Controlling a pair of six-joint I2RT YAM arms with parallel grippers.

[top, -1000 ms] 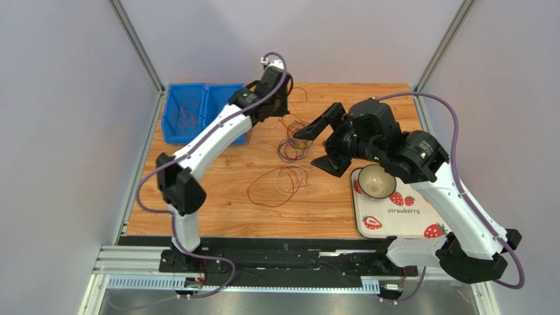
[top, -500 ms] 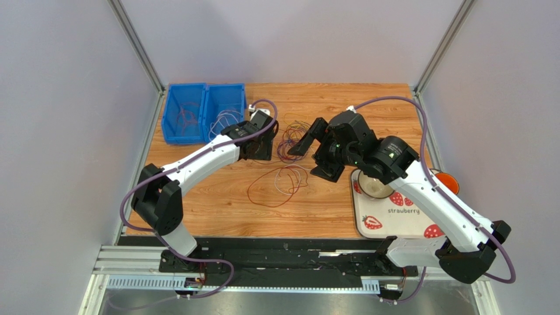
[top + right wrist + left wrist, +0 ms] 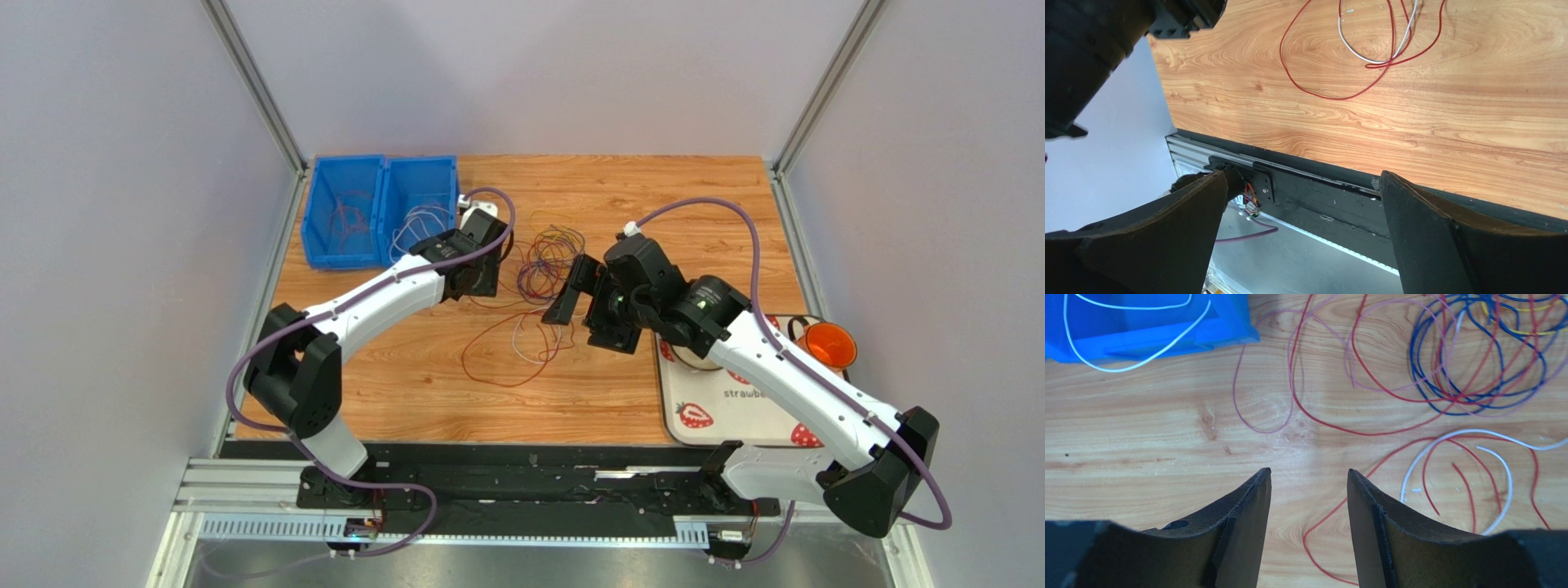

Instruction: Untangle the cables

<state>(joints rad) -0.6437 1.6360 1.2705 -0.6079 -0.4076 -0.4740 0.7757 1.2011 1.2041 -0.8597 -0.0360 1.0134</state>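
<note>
The cables lie on the wooden table as a tangle [image 3: 546, 260] of dark blue, red and purple loops [image 3: 1475, 361]. Nearer the arms a loose red loop [image 3: 509, 349] lies with a white one [image 3: 1364, 58]. My left gripper [image 3: 485, 279] hovers low just left of the tangle. It is open [image 3: 1308, 473] and holds nothing; a red cable [image 3: 1304, 536] on the wood passes under the gap. My right gripper [image 3: 574, 300] is wide open [image 3: 1303, 176] and empty, just right of the loose loops, facing the table's near edge.
Two blue bins [image 3: 368, 208] stand at the back left, the right one holding a white cable [image 3: 417, 227] that hangs over its rim [image 3: 1137, 366]. A strawberry tray [image 3: 736, 404] and an orange cup [image 3: 832, 343] sit at the right. The black rail [image 3: 1321, 190] borders the near edge.
My left gripper came down from high at the back and opened; a white cable now lies in the right bin. My right arm came down beside the loose loops.
</note>
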